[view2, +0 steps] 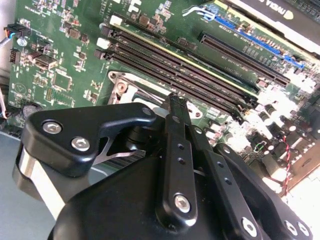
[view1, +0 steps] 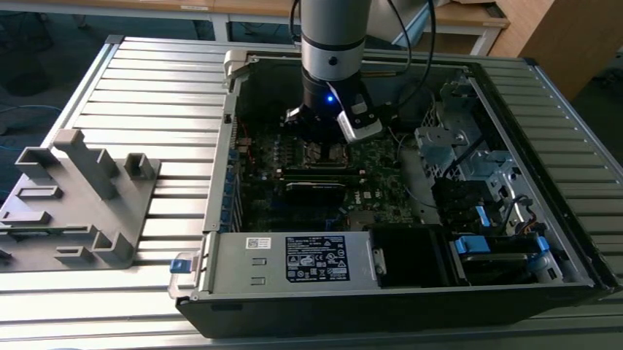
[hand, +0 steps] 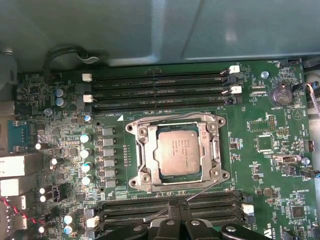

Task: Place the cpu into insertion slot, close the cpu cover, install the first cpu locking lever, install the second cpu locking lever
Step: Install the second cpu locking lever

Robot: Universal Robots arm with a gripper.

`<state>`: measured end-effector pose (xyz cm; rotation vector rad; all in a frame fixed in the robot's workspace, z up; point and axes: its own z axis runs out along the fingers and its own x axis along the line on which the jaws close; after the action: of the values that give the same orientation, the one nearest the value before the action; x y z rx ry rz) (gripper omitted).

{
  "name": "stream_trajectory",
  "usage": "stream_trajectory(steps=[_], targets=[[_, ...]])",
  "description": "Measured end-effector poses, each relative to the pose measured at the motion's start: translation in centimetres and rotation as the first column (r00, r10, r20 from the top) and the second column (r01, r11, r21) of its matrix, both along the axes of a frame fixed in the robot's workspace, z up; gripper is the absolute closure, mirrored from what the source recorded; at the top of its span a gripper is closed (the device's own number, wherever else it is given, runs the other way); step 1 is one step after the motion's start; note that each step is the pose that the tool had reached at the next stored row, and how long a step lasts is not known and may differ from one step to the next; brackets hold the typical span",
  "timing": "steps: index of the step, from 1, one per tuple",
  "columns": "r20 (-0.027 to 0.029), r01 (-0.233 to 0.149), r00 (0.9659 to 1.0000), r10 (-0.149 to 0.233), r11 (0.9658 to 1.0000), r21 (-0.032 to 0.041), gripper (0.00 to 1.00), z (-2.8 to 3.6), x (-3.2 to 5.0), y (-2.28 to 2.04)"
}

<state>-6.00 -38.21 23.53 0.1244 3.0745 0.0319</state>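
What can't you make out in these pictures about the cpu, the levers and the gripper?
- Cpu, exterior view: hidden under the arm and gripper.
- Levers: in the first wrist view the thin wires by the cover don't show whether they are latched.
- Gripper, second wrist view: its own black body hides the socket and whatever the tips touch.

You see grey plastic fixture (view1: 73, 200) on slatted table (view1: 156, 87), at exterior view's left of open computer case (view1: 574, 240). Labelled power-supply box (view1: 292, 259) along case's near edge; blue latches (view1: 482, 244) beside it.
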Motion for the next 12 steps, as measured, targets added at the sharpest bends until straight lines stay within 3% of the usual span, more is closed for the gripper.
stream_trajectory(steps=[12], targets=[[0.0000,0.000,1.0000,0.000,1.0000,-0.0001,0.89,-0.06,-0.44,0.00]])
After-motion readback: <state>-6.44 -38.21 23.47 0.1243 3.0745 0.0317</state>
